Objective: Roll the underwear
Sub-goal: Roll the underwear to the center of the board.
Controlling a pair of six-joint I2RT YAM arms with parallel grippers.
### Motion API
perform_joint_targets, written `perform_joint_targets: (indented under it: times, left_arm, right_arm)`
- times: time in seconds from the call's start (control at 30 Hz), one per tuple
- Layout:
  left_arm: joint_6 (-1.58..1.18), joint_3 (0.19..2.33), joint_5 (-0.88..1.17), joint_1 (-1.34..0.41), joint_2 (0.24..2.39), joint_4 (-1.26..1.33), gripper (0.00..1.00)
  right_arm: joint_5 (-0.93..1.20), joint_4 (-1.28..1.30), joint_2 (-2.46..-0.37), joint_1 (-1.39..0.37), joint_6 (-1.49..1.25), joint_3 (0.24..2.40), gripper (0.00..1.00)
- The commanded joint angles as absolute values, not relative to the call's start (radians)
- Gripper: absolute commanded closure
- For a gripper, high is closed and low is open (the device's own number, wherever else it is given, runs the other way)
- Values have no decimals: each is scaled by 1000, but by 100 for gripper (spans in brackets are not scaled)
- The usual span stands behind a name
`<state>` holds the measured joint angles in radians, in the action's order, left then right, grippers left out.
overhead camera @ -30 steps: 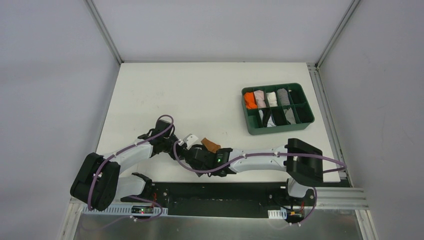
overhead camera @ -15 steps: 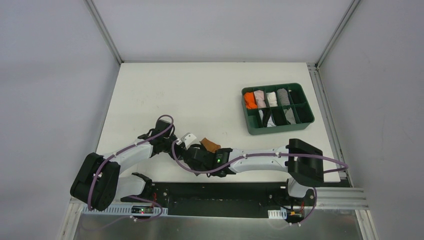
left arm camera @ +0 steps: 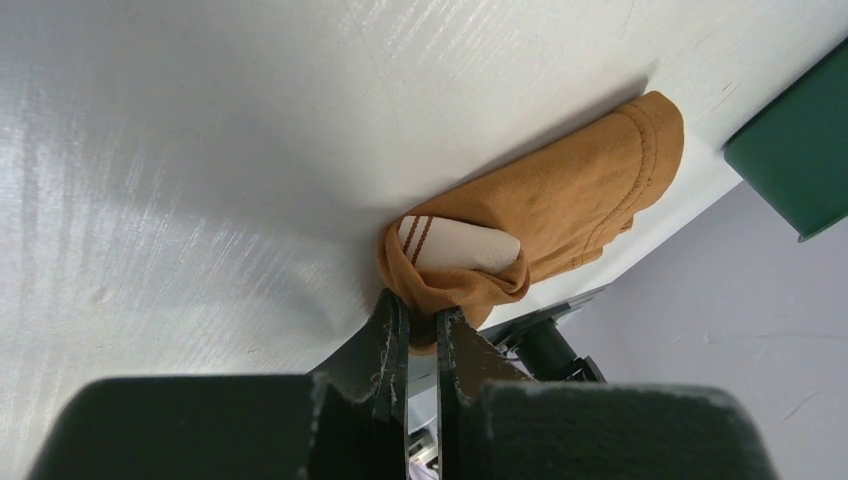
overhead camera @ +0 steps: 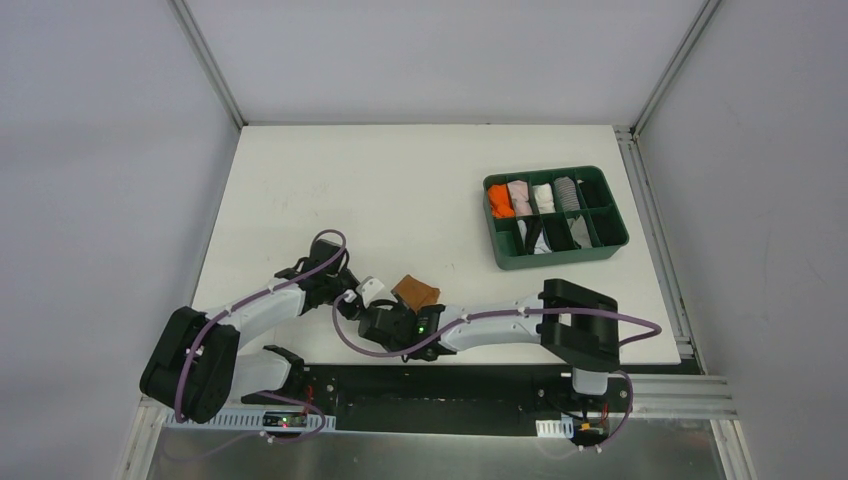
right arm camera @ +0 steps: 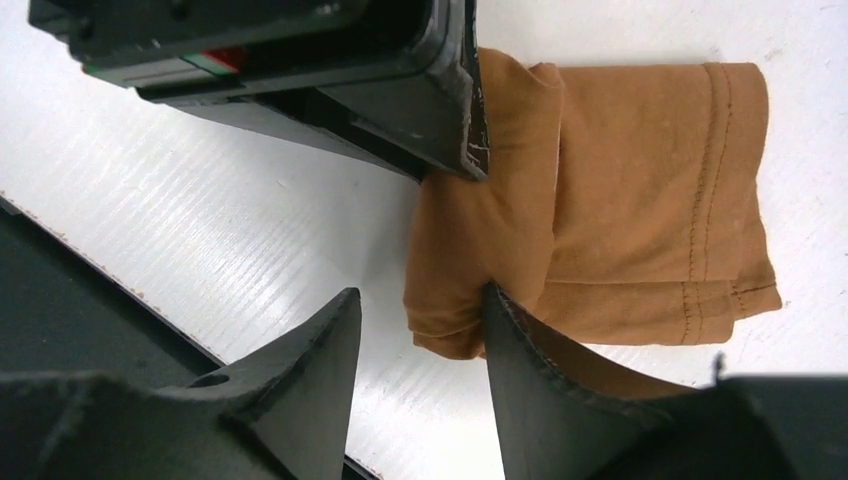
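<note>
Two grippers meet at the underwear [overhead camera: 416, 291], which lies on the table [overhead camera: 330, 190] well apart from the tray [overhead camera: 556, 259], to that tray's left and nearer the arm bases than it. The cloth is a short tan-brown bundle folded over on itself. Its stitched hem is on the side toward the tray, and a pale waistband [left arm camera: 462, 247] with two thin stripes shows in the open end away from the tray. The left gripper [left arm camera: 422, 312] comes in from the side away from the tray. Its jaws stand very narrow, with only a slit between them, and they pinch the bundle's edge at that far end. The right gripper [right arm camera: 416, 300] sits at the bundle's near side, farther from the tray than the hem. Its jaws stand wide and grip nothing. One rounded fold of the cloth lies in the gap between them and touches the inner face of one finger [right arm camera: 520, 360], while the other finger [right arm camera: 310, 370] is apart from the cloth, with bare table beside it. In the right wrist view the left gripper's dark fingers bear on the top of that same fold. The tray holds rolled garments [overhead camera: 540, 198] in orange, pink, white, grey and black in its compartments.
</note>
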<state>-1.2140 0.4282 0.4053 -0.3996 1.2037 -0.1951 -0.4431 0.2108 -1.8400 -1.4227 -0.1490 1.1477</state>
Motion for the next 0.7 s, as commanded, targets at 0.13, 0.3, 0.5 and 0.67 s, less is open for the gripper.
perform_joint_targets:
  times: [0.13, 0.3, 0.5, 0.67]
  left_arm:
    - [-1192, 432, 330, -400, 1202, -304, 100]
    - [-1198, 444, 341, -396, 1160, -333, 100]
    - [-1226, 444, 333, -377, 1030, -403, 65]
    - [-1258, 381, 340, -374, 927, -376, 23]
  right_arm:
    - [-567, 224, -1916, -1428, -162, 1154, 67]
    - [-511, 184, -1894, -1405, -175, 1112, 100]
    - [-93, 18, -1765, -1291, -211, 987, 100]
    - [204, 7, -1770, -1204, -279, 1001, 100]
